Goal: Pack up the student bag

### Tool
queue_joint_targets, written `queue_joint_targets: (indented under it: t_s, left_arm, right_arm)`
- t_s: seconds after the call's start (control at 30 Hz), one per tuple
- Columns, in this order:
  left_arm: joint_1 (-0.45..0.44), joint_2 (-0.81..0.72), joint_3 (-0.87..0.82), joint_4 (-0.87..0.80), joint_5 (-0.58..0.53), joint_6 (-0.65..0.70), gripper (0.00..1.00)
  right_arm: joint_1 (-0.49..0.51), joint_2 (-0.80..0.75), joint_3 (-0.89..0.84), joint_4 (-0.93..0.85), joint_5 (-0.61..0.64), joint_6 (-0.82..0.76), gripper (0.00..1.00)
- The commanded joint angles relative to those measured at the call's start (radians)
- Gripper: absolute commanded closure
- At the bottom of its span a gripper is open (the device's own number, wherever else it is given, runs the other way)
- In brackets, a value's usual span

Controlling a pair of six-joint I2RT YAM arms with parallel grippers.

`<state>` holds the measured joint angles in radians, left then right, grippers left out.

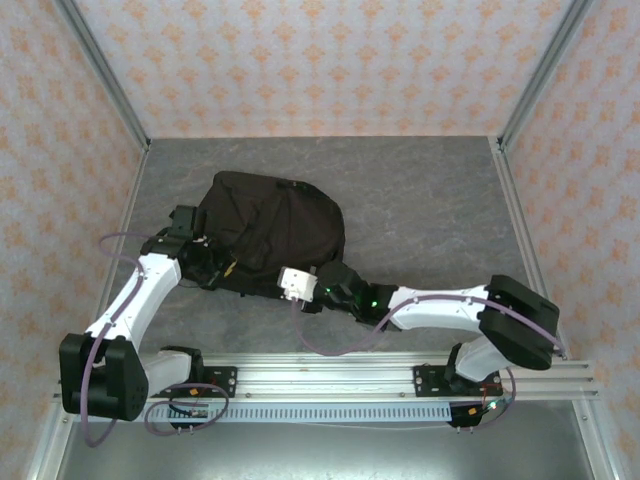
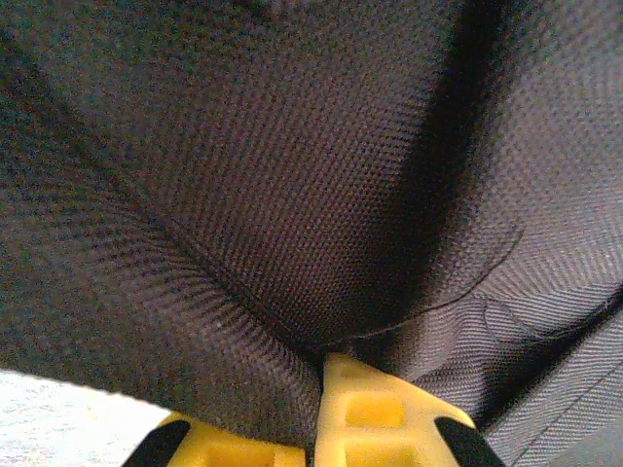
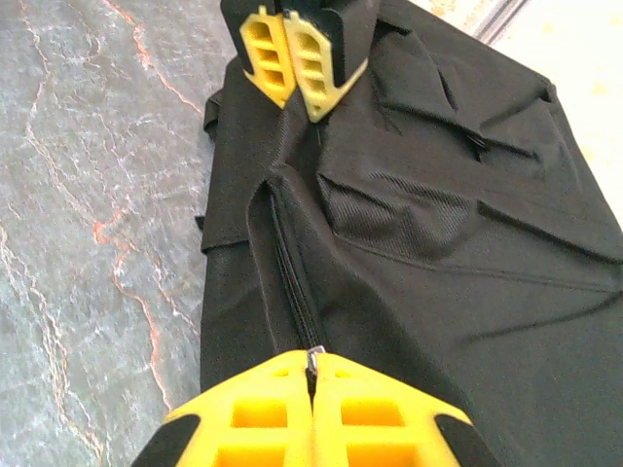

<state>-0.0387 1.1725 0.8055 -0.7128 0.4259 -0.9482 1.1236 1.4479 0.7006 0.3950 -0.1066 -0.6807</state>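
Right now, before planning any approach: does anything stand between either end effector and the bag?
Nothing visible. The left end effector pinches the fabric of the bag; the right end effector is shut on its zipper pull.

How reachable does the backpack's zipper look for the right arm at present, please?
Yes, apparently: the right gripper is shut on the zipper pull of the backpack, with nothing in the way.

The student bag (image 1: 268, 232), black woven fabric, lies slumped flat left of the table's (image 1: 420, 210) centre, its zipper (image 3: 292, 272) apparently shut.
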Motion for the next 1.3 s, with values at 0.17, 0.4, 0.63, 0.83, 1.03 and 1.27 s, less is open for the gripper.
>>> queue_joint_targets:
  t_s: [0.17,0.4,0.63,0.83,1.03,1.27]
  left_arm:
    - [0.003,0.027,0.077,0.013,-0.125,0.061,0.98]
    - [-0.103,0.233,0.313,-0.078,-0.137,0.193,0.97]
    - [-0.127,0.388,0.462,-0.107,-0.145,0.201,0.97]
    - [-0.136,0.534,0.650,-0.179,-0.121,0.187,0.90]
    - [-0.129,0.473,0.625,-0.200,-0.118,0.194,0.77]
    - [-0.082,0.225,0.331,-0.102,-0.005,0.155,0.65]
  right_arm:
    - [-0.008,-0.145,-0.067,-0.012,0.199,0.073,1.00]
    - [0.032,-0.200,-0.093,-0.056,0.098,0.141,1.00]
    - [0.100,-0.101,-0.038,-0.040,0.077,0.187,1.00]
    - [0.110,0.017,0.072,0.021,0.031,0.277,1.00]
    - [0.108,0.145,0.192,0.064,0.086,0.333,1.00]
    - [0.108,0.139,0.184,0.118,0.097,0.369,1.00]
